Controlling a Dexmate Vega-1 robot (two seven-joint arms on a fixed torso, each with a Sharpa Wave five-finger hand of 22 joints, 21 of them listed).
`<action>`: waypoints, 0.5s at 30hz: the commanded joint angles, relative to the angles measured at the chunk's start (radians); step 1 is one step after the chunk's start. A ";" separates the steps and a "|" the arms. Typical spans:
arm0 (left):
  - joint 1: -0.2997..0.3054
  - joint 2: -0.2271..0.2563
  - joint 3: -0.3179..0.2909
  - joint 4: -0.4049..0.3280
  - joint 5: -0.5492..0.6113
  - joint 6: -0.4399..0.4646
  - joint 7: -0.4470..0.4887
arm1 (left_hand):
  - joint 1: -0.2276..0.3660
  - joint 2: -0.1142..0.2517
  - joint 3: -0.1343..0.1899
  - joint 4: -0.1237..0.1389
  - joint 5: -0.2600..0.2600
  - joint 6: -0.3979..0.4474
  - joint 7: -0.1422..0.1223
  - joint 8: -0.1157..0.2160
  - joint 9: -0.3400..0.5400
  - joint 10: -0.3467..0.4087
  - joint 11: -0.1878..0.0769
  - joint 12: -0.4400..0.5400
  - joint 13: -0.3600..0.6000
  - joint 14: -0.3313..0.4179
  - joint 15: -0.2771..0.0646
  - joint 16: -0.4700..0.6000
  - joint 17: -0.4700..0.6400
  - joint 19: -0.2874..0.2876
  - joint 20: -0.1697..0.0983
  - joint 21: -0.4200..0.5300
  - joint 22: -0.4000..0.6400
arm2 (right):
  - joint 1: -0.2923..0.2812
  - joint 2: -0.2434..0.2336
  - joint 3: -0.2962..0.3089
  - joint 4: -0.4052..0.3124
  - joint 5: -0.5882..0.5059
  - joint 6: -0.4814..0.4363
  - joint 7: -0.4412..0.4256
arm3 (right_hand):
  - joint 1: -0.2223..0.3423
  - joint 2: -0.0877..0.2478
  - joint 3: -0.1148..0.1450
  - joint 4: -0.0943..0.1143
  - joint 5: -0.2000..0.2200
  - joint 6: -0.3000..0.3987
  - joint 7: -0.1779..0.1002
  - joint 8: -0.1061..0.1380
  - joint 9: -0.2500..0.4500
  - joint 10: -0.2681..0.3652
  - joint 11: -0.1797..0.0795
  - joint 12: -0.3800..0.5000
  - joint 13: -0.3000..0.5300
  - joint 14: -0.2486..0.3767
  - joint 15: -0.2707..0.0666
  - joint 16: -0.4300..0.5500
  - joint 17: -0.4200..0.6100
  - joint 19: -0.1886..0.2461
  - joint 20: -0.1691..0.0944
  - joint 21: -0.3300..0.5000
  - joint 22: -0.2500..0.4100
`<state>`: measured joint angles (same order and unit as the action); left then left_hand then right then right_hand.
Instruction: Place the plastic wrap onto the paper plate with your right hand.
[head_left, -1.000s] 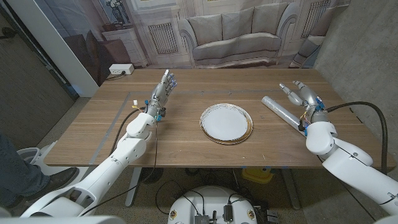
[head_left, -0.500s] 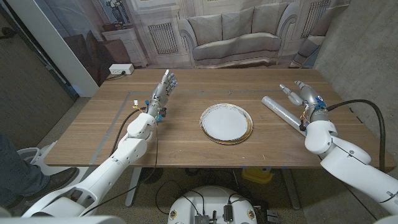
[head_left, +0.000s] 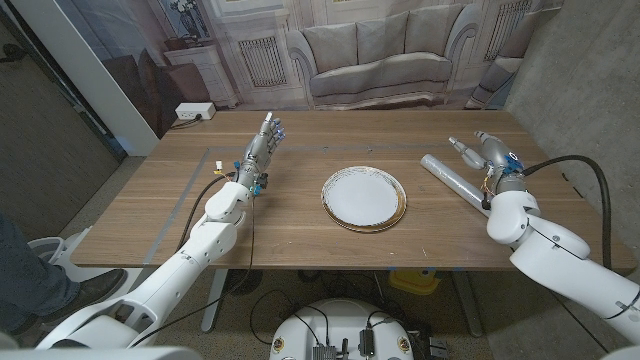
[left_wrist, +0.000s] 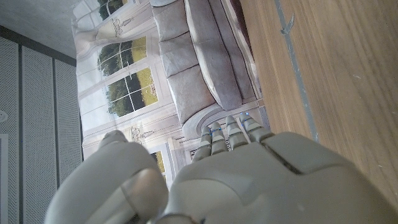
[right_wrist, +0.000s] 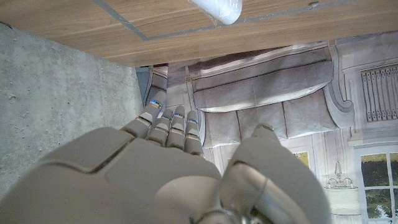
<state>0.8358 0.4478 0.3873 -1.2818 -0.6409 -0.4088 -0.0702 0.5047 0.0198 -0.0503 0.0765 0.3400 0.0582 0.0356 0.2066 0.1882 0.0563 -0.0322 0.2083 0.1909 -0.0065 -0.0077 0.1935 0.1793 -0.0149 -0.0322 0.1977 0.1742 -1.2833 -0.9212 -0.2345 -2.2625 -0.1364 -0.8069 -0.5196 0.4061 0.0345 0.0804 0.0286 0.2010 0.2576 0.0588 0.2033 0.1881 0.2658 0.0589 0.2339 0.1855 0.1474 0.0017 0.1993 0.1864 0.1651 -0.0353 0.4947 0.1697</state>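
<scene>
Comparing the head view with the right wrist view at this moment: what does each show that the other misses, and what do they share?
Head view alone: the paper plate at the table's middle, the left hand raised over the table's left part, and the plastic wrap roll along much of its length, lying right of the plate beside the right hand, untouched.
Right wrist view alone: the back of the right hand close up, fingers extended, holding nothing.
Both: the wooden table, the sofa backdrop, and the roll, of which the wrist view catches one end.

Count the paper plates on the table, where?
1. The paper plate lies mid-table, between the left hand and the right hand. The plastic wrap roll lies to its right, apart from it. No plate seems hidden.
</scene>
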 joint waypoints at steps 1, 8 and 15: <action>-0.004 0.002 0.000 0.001 -0.001 0.004 -0.003 | 0.007 -0.001 -0.006 0.003 -0.002 0.006 0.001 -0.002 0.002 0.000 -0.007 -0.002 -0.001 0.004 -0.002 -0.004 0.003 -0.001 -0.012 0.001 0.004 | 0.038 -0.020 -0.036 -0.002 0.010 -0.051 0.017 | 0.005 -0.001 0.000 -0.003 0.009 0.005 -0.004 -0.001 0.005 0.007 -0.003 -0.003 0.003 0.009 0.005 -0.002 0.001 0.010 -0.026 -0.003 0.005; -0.001 0.005 -0.001 -0.006 0.000 0.007 0.001 | 0.007 0.000 -0.007 0.003 -0.002 0.005 0.001 -0.002 0.002 0.002 -0.001 -0.002 -0.001 0.003 -0.001 -0.004 0.003 -0.002 -0.011 0.000 0.004 | 0.068 -0.029 -0.063 0.008 0.018 -0.076 0.026 | 0.005 -0.001 0.000 -0.004 0.009 0.003 -0.004 -0.002 0.005 0.008 -0.004 -0.003 0.003 0.011 0.002 -0.001 0.001 0.011 -0.025 -0.006 0.005; 0.000 0.001 0.000 -0.001 0.000 0.007 0.002 | 0.008 0.000 -0.008 0.003 -0.003 0.005 0.001 -0.003 0.002 0.003 -0.005 -0.002 -0.001 0.004 0.000 -0.004 0.003 -0.002 -0.011 0.000 0.004 | 0.089 -0.038 -0.083 0.016 0.029 -0.097 0.034 | 0.007 -0.001 -0.001 -0.006 0.009 0.004 -0.002 -0.002 0.005 0.012 -0.005 -0.002 0.003 0.015 0.002 -0.001 0.001 0.014 -0.022 -0.009 0.005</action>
<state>0.8338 0.4503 0.3874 -1.2826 -0.6409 -0.4088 -0.0715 0.5047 0.0198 -0.0526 0.0789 0.3401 0.0581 0.0357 0.2067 0.1882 0.0562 -0.0321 0.2083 0.1909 -0.0066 -0.0077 0.1935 0.1793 -0.0149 -0.0322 0.1977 0.1742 -1.2473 -0.9387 -0.2685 -2.2635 -0.1232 -0.8673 -0.4972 0.4061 0.0345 0.0805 0.0286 0.2010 0.2576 0.0588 0.2033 0.1881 0.2696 0.0551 0.2339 0.1855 0.1528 0.0071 0.1993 0.1864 0.1705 -0.0408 0.4877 0.1697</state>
